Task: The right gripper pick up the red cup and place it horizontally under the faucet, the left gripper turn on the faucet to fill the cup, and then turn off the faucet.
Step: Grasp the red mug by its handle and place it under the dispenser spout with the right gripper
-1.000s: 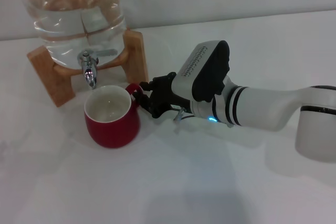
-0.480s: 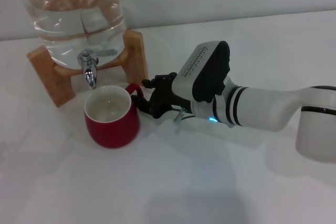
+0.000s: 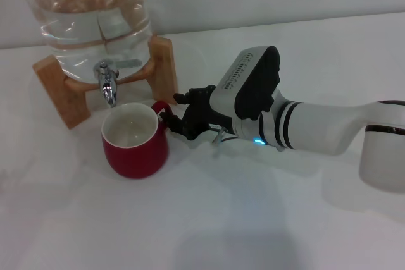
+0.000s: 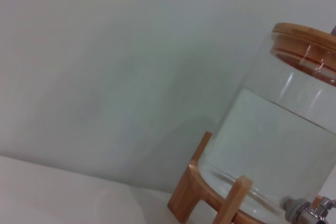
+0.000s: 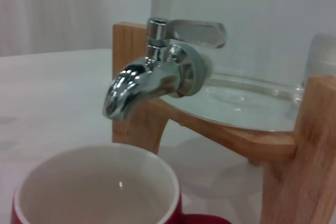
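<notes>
We see the red cup standing upright on the white table, directly under the spout of the chrome faucet. The faucet is fitted to a clear water jar on a wooden stand. The right gripper sits at the cup's handle, just beside the cup; we cannot tell whether its fingers grip the handle or stand apart. The left gripper is outside all views; its wrist camera faces the jar.
</notes>
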Available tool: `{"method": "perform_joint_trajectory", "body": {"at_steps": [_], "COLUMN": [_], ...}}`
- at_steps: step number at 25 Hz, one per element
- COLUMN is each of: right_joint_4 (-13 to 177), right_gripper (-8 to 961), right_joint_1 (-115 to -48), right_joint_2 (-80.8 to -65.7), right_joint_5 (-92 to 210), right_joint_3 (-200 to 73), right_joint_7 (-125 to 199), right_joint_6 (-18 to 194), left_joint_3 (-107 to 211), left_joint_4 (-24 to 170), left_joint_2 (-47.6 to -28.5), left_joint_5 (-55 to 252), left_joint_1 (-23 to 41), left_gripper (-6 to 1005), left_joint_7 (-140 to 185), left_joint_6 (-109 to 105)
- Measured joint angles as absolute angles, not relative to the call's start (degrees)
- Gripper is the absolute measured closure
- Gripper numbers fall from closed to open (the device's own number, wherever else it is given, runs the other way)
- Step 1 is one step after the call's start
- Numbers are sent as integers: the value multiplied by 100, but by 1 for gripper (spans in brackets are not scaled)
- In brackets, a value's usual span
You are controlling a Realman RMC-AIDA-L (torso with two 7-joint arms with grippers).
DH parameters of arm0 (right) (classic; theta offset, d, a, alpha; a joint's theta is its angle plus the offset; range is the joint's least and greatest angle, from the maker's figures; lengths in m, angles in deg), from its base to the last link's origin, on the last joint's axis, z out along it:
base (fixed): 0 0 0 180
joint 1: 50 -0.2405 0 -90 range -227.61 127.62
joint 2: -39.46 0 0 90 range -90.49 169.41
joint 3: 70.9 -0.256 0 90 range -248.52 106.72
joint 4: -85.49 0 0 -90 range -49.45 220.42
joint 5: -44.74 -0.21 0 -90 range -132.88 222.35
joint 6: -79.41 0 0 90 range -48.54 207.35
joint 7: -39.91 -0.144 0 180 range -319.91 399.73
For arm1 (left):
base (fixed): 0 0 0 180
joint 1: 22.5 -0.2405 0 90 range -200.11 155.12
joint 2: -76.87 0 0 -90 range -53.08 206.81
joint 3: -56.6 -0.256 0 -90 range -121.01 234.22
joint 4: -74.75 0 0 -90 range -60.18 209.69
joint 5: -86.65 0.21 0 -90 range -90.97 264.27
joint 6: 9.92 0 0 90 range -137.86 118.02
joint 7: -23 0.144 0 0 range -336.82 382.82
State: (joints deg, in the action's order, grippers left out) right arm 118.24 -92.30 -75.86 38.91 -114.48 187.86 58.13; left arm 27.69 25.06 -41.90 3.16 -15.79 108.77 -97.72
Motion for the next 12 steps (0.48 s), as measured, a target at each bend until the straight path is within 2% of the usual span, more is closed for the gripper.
{"method": "perform_joint_trajectory", "body": {"at_steps": [12], "right_joint_4": [11817], "right_gripper": [514], "right_joint_1": [-9172], "right_joint_2": [-7537], "right_joint_5": [3894], "right_joint_3": [-11466], "right_joint_7": [18782], "right_joint_6": [5793], "left_joint_3": [2769], "left_joint_4": [2485], "left_joint_2": [-4170], "left_joint_5": [313], "left_joint_1": [-1564], "left_gripper": [118], "left_joint_7": [10872], "left_joint_6": [-9746]}}
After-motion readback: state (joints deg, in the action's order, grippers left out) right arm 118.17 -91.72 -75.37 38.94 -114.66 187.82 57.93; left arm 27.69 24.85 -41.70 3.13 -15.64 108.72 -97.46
